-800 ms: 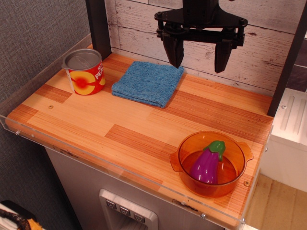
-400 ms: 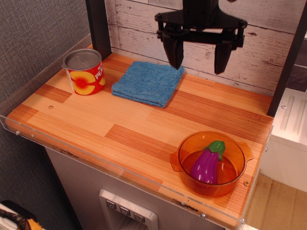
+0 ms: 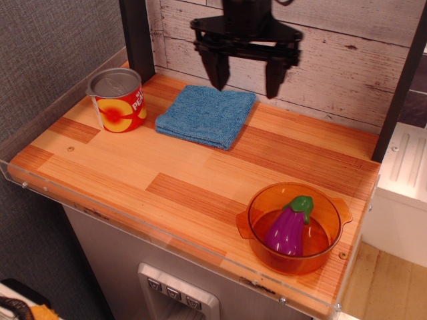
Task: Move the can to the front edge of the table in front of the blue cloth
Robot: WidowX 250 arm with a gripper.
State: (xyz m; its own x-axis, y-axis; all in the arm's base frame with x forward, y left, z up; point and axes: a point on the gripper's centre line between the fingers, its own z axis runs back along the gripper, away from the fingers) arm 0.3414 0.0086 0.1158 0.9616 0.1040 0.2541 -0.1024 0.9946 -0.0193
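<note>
The can [image 3: 119, 100], a short tin with a grey lid and a red peach label, stands upright at the back left corner of the wooden table [image 3: 167, 180]. The folded blue cloth [image 3: 206, 115] lies just right of it, apart from it. My gripper [image 3: 245, 85] hangs open and empty in the air above the cloth's back right corner, well right of the can. Its two black fingers [image 3: 216, 72] point down.
An orange transparent bowl [image 3: 293, 227] holding a purple toy eggplant [image 3: 288, 227] sits at the front right corner. A clear acrylic rim [image 3: 133, 223] edges the front and left. A white plank wall [image 3: 353, 60] and a black post [image 3: 138, 37] stand behind.
My gripper has moved left, from above the cloth's right edge to above its back right corner. It stays open. The can and cloth have not moved.
</note>
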